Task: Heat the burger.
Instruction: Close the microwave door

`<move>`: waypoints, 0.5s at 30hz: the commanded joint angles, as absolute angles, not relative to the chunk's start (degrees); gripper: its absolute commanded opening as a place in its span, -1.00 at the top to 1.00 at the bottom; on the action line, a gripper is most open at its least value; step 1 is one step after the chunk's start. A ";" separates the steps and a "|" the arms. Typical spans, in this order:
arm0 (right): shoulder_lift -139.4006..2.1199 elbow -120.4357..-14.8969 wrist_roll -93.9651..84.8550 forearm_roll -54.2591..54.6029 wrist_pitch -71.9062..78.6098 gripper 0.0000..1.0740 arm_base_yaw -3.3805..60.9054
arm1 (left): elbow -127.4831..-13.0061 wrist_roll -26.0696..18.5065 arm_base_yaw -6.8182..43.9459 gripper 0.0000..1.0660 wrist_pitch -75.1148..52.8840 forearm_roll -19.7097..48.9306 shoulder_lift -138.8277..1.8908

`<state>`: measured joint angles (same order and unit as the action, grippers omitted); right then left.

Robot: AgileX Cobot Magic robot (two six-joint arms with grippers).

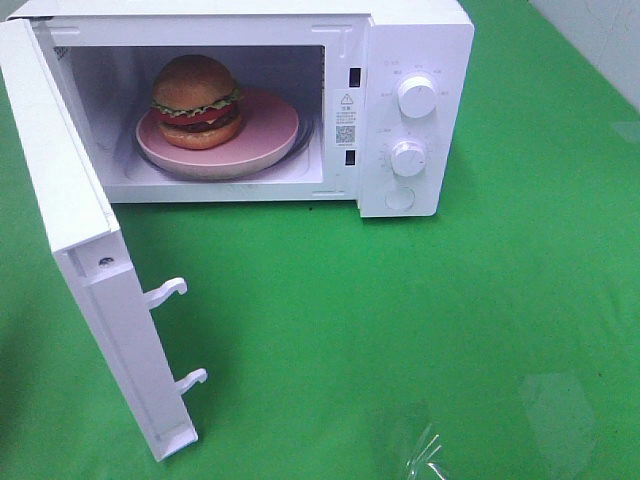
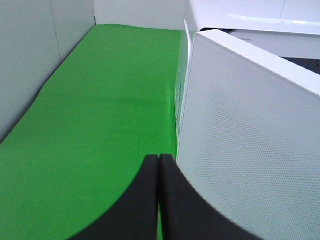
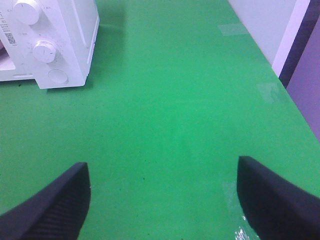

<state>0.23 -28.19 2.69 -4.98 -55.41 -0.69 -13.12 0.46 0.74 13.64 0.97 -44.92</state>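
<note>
Left end effector (image 2: 158, 160) pressed together beside microwave door (image 2: 250, 150); right end effector (image 3: 162, 170) spread, fingers (image 3: 50, 202) cut off.

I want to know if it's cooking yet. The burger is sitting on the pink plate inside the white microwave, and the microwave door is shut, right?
Not quite. The door is wide open, not shut; the exterior high view shows it standing out at the left of the oven. The rest is right: the burger sits on the pink plate inside the white microwave.
</note>
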 commanded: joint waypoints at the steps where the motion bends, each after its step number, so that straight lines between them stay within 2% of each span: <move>1: 1.78 -28.07 2.01 -5.04 -54.95 -0.41 -0.57 | -12.72 4.18 0.97 1.00 18.45 -2.12 -48.64; 5: 1.78 -28.07 2.01 -5.04 -54.95 -0.41 -0.57 | -12.72 7.51 0.97 1.00 21.20 -7.22 -51.57; 6: 1.78 -28.07 2.01 -5.04 -54.95 -0.41 -0.57 | -12.72 10.54 0.97 1.00 23.43 -10.60 -53.51; 7: 1.78 -28.07 2.01 -5.04 -54.95 -0.41 -0.57 | -12.72 10.54 0.97 1.00 23.43 -10.60 -53.51; 8: 1.78 -28.07 2.01 -5.04 -54.95 -0.41 -0.57 | -12.72 13.75 0.97 1.00 26.13 -14.04 -55.46; 9: 1.78 -28.07 2.01 -5.04 -54.95 -0.41 -0.57 | -12.72 13.75 0.97 1.00 26.13 -14.04 -55.46; 10: 1.78 -28.07 2.01 -5.04 -54.95 -0.41 -0.57 | -12.72 16.44 0.97 1.00 29.05 -18.45 -57.41; 12: 1.78 -28.07 2.01 -5.04 -54.95 -0.41 -0.57 | -12.72 17.76 0.97 1.00 30.25 -20.51 -58.21; 13: 1.78 -28.07 2.01 -5.04 -54.95 -0.41 -0.57 | -12.72 20.05 0.97 1.00 32.03 -24.41 -60.10; 14: 1.78 -28.07 2.01 -5.04 -54.95 -0.41 -0.57 | -12.72 20.05 0.97 1.00 32.03 -24.41 -60.10; 15: 1.78 -28.07 2.01 -5.04 -54.95 -0.41 -0.57 | -12.72 22.52 0.97 1.00 33.58 -27.56 -61.59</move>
<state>0.23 -28.19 2.69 -4.98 -55.41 -0.69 -13.12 20.80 0.74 31.63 -25.50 -61.31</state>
